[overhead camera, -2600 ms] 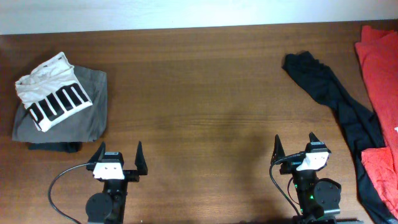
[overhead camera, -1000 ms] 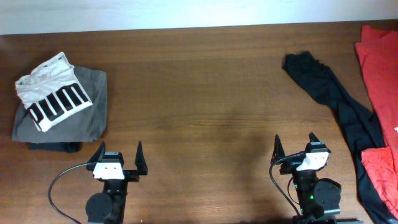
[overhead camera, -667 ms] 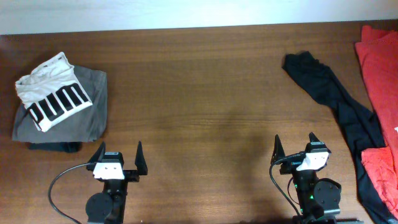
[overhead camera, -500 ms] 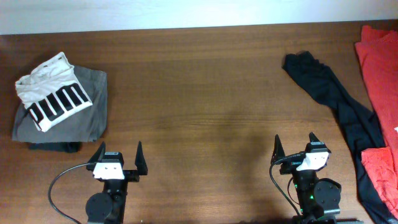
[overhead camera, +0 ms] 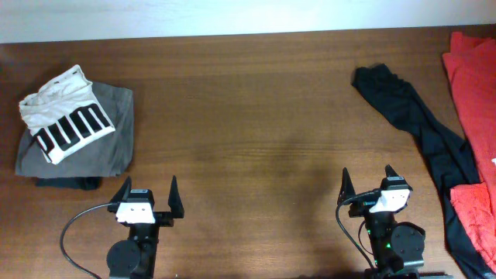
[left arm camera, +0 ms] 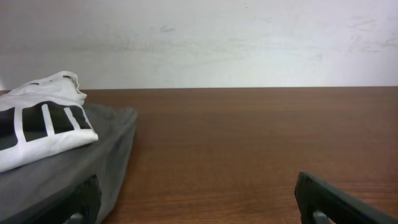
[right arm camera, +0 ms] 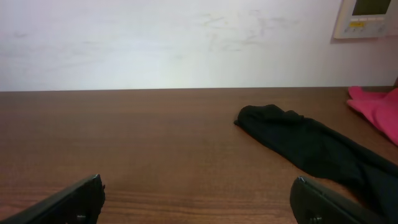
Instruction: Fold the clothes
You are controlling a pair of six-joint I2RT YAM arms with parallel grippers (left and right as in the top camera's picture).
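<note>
Both arms sat parked at the near edge of the brown wooden surface [overhead camera: 256, 116]. The left tool [overhead camera: 149, 190] and the right tool [overhead camera: 367, 180] were each spread wide and grasping nothing. The white cotton garment [overhead camera: 66, 108] with black block lettering lay at the far left, well apart from either tool. It was gathered into a compact but slightly rumpled bundle on top of a folded pair of grey-khaki trousers [overhead camera: 116, 151]. The left wrist view showed it ahead and to the left, lettered face up. On the right side a thin black garment [overhead camera: 418, 128] trailed loosely across the wood beside a red cloth [overhead camera: 473, 85] at the edge. Judged from this layout, no fold was in hand: the white piece looked either roughly folded and stacked or waiting to be taken up. Any further work would likely call for the left arm to reach forward and leftward, lift the bundle off the trousers onto bare wood and spread it flat, with the right arm coming across to share the corners.
</note>
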